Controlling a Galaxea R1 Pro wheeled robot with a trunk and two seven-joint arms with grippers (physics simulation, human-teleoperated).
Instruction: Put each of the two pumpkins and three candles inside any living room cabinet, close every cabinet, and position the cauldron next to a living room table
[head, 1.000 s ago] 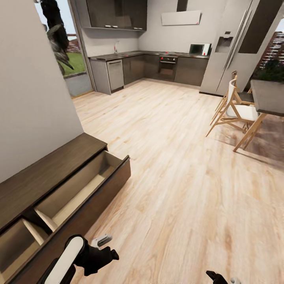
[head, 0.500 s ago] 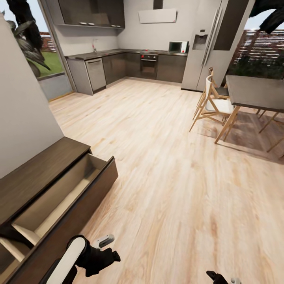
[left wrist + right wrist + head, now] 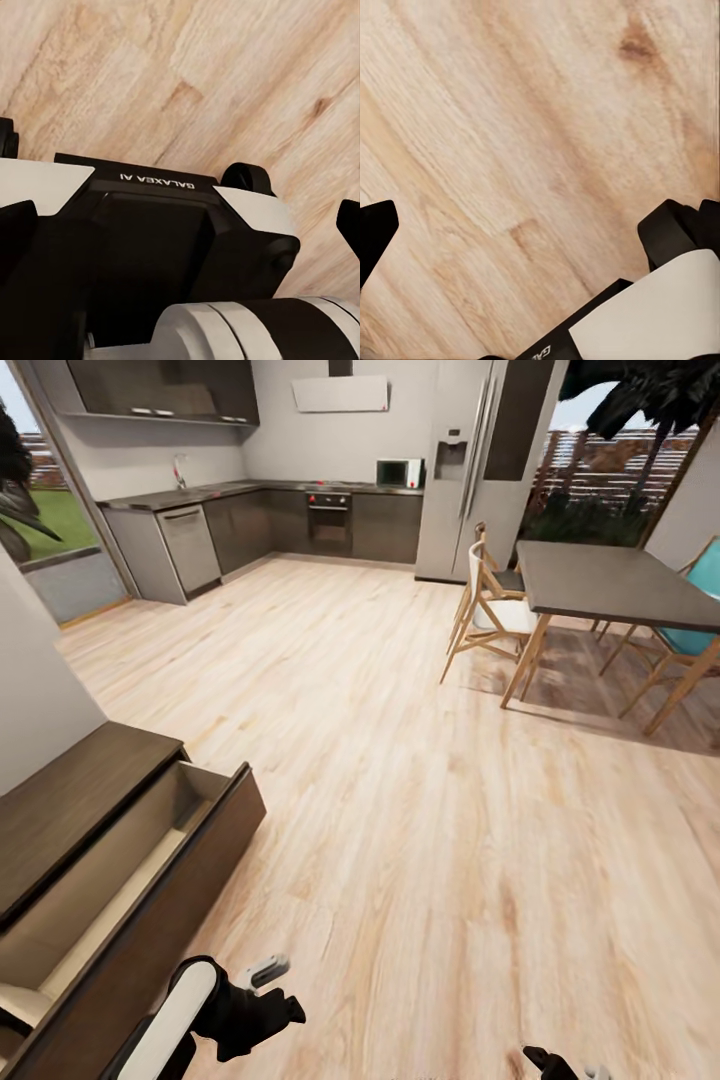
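Note:
The long dark brown cabinet point(image 3: 70, 805) stands against the wall at the lower left of the head view. Its drawer point(image 3: 120, 885) is pulled open, and the pale inside that I can see holds nothing. My left gripper point(image 3: 255, 1008) hangs low over the wood floor beside the cabinet's front; in the left wrist view its fingertips point(image 3: 15, 229) stand wide apart, open and empty. At the bottom edge is my right gripper point(image 3: 548, 1062), also over bare floor, its fingertips point(image 3: 373, 229) spread and holding nothing. The pumpkins, candles and cauldron are out of view.
A grey dining table point(image 3: 600, 580) with wooden chairs point(image 3: 490, 615) stands at the right. Grey kitchen units point(image 3: 250, 520) and a tall fridge point(image 3: 465, 470) line the back wall. Wide wood floor point(image 3: 400, 790) lies between.
The camera has turned to the right, so the cabinet has slid toward the left edge and the dining table has come fully into view. Both arms hold the same pose.

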